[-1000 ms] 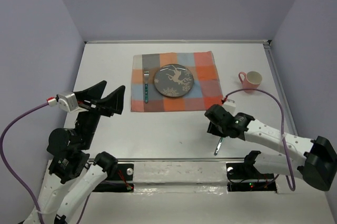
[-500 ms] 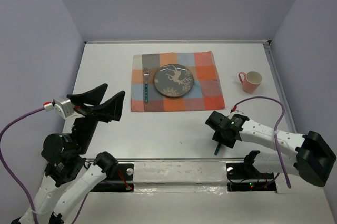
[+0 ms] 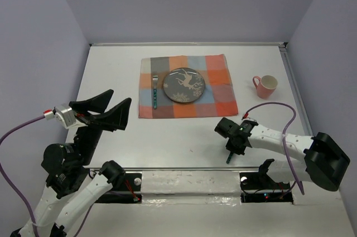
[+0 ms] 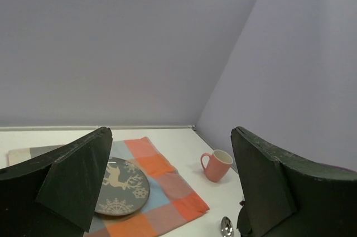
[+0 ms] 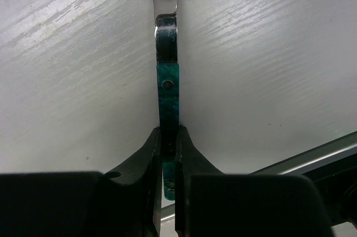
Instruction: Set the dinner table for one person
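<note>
A spoon [image 3: 228, 158] with a teal handle [image 5: 167, 81] lies on the white dinner table [image 3: 167, 136] near its front edge. My right gripper [image 3: 233, 143] is down at the table and shut on that handle [image 5: 168, 132]; the bowl points away from it. My left gripper [image 3: 106, 107] is open and empty, held high over the table's left side [image 4: 170, 136]. A grey deer-pattern plate [image 3: 184, 85] and a fork [image 3: 154, 92] rest on the checkered cloth [image 3: 218, 81].
A pink mug [image 3: 266, 85] stands upright to the right of the cloth and shows in the left wrist view [image 4: 217, 165]. The plate [image 4: 120, 185] and spoon bowl [image 4: 226, 226] show there too. A metal rail [image 3: 189, 171] runs just in front of the spoon.
My right gripper has moved down and toward the front edge and closed on the spoon's handle. My left arm has hardly moved, still open.
</note>
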You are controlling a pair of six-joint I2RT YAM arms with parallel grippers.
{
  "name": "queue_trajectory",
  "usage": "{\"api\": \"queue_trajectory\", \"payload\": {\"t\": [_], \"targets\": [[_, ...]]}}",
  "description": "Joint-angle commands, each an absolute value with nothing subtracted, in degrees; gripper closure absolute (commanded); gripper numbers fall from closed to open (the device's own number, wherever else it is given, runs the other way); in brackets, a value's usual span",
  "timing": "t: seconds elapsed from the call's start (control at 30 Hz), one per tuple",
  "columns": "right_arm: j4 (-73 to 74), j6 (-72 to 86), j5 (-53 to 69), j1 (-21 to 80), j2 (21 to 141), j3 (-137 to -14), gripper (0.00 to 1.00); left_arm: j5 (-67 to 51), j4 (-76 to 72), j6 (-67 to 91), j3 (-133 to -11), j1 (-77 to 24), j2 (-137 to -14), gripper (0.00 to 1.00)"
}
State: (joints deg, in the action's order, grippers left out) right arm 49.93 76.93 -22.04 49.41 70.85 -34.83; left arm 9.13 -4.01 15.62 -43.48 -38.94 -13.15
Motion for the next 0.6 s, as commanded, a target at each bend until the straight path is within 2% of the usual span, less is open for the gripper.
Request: {"api": "queue_trajectory", "payload": {"t": [0.0,0.3,0.43,0.5,0.57], "targets": [[47.5,75.1,-24.5,49.3,72.4,-36.7,1.0,9.1,-6.6,14.9,-43.5,-39.3,-14.0,0.01],[54.9,64.4,-31.6,49.3,76.1,-52.1,1.0,9.1,-6.7,14.7,-43.2,-38.8,-16.4,0.01],[54.6,48.5,-36.8,48.1,80.6,-62.7,1.0,9.1,-6.8,14.1,-42.8,-38.7,-17.5,0.01],[49.6,41.2,-36.8,45.4,82.1,-67.5,1.0,9.4,-6.9,13.9,-42.6,-38.6,-18.2,0.01],[39.8,26.4,-31.6,38.4,83.1,-68.9,1.0,9.4,-6.8,13.6,-42.6,-38.2,-18.9,0.01]]}}
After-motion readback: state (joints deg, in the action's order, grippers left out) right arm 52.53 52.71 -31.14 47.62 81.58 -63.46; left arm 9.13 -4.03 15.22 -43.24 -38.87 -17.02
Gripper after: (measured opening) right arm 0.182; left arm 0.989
